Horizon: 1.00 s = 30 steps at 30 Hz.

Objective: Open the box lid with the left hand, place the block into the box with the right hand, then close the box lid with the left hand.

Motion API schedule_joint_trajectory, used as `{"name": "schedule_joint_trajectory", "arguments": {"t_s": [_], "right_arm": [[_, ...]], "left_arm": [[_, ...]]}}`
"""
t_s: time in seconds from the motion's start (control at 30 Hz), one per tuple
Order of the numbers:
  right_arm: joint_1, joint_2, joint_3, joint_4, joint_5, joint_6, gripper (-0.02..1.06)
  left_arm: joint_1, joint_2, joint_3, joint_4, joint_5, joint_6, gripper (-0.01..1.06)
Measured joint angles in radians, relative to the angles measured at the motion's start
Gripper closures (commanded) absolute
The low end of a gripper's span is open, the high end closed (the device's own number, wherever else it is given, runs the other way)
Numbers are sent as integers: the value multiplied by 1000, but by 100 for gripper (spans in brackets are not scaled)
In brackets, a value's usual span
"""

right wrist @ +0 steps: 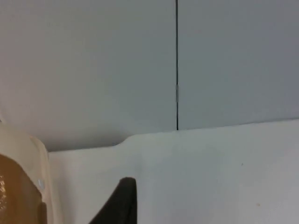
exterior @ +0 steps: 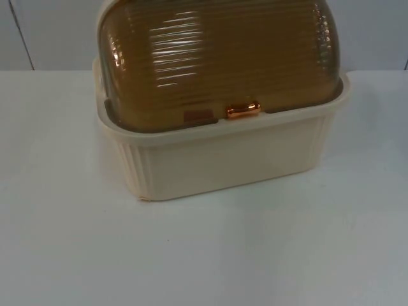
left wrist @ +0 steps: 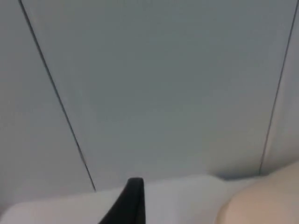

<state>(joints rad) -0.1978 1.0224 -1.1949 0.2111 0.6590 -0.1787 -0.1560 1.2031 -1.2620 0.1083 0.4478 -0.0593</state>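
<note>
Top view: closed box [exterior: 217,127] on white table [exterior: 204,255] (grey wall [exterior: 51,32] behind); tool states unclear.

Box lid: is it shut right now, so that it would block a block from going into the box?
Yes. The ribbed amber lid sits down over the cream box, with its copper handle at the front rim, so the opening is covered. It must be raised first. The left gripper and right gripper wait beside the box.
</note>
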Motion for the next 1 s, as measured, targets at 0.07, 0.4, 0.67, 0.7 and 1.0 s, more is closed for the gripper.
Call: {"name": "schedule_joint_trajectory", "arguments": {"t_s": [0.07, 0.4, 0.67, 0.7, 1.0], "right_arm": [[0, -40, 0, 0, -22, 0, -1], [0, -136, 0, -28, -51, 81, -1], [0, -188, 187, -150, -93, 92, -1], [0, -188, 187, -150, -93, 92, -1], [87, -463, 415, -329, -190, 160, -1]], "left_arm": [[0, -43, -2, 10, -47, -8, 0], [0, -90, -11, 25, -7, -34, 0], [76, -95, 93, 25, 21, -45, 0], [76, -95, 93, 25, 21, -45, 0], [98, -521, 360, 74, -65, -45, 0]]}}
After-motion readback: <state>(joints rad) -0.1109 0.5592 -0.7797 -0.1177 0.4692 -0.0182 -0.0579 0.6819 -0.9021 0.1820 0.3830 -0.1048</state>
